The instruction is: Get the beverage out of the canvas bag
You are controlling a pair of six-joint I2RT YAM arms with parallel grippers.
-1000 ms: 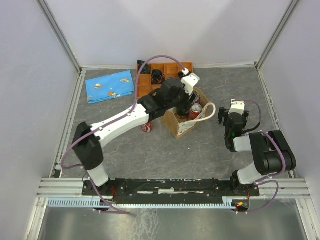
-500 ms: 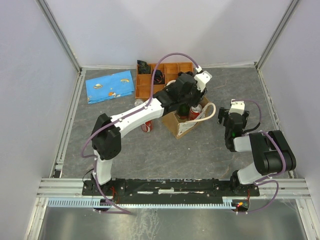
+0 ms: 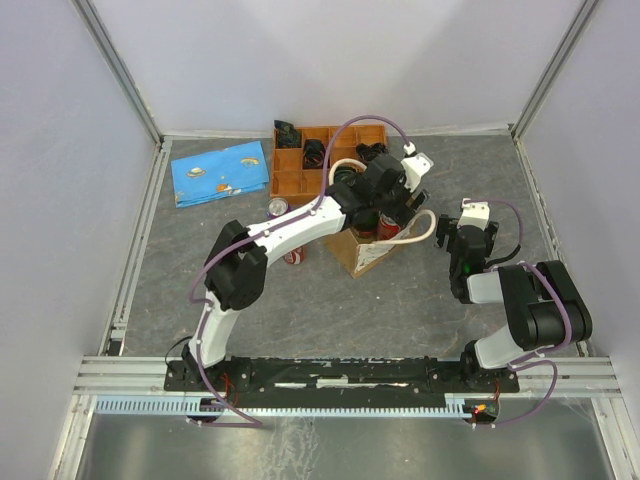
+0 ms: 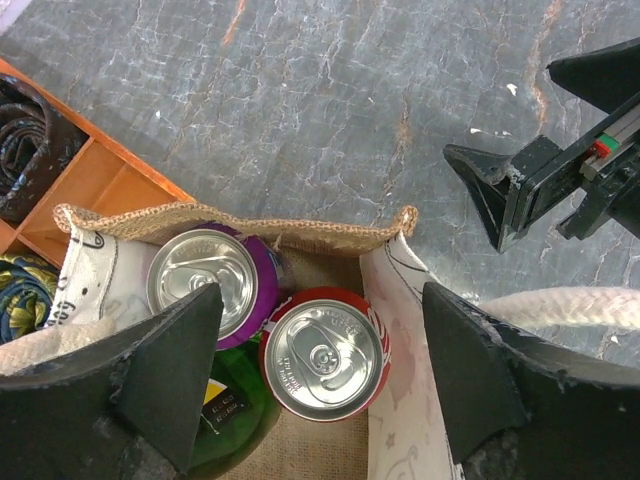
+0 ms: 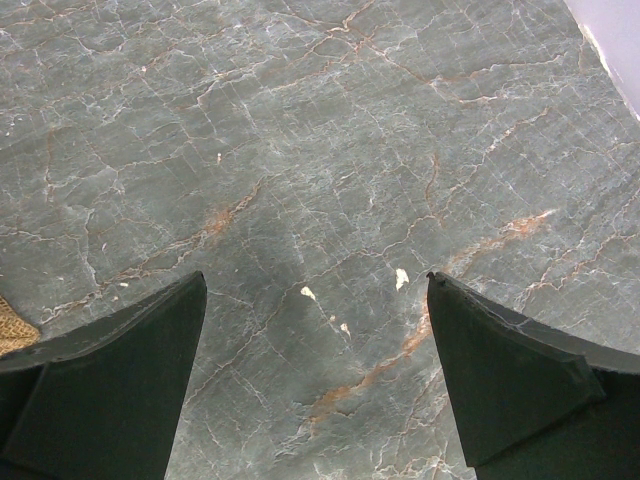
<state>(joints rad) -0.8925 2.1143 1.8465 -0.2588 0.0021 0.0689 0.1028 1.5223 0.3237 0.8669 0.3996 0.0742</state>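
The canvas bag [image 3: 368,250] stands open at the table's middle, tan with cream rope handles [image 4: 560,305]. Inside it, in the left wrist view, stand a red can [image 4: 322,352], a purple can [image 4: 205,282] and a green bottle [image 4: 225,430]. My left gripper [image 4: 322,290] is open right above the bag's mouth, its fingers [image 4: 170,360] on either side of the red can, touching nothing. From above, the left gripper [image 3: 388,205] hangs over the bag's far side. My right gripper [image 5: 315,280] is open and empty over bare table, to the right of the bag [image 3: 467,243].
An orange compartment tray [image 3: 300,165] sits behind the bag and shows in the left wrist view [image 4: 90,185]. A blue pouch [image 3: 220,172] lies at the back left. Two loose cans [image 3: 293,256] stand left of the bag. The bag's corner [image 5: 10,335] edges into the right wrist view.
My left arm has reached slightly farther right and down, bringing its gripper lower over the bag's mouth. The right arm has not moved.
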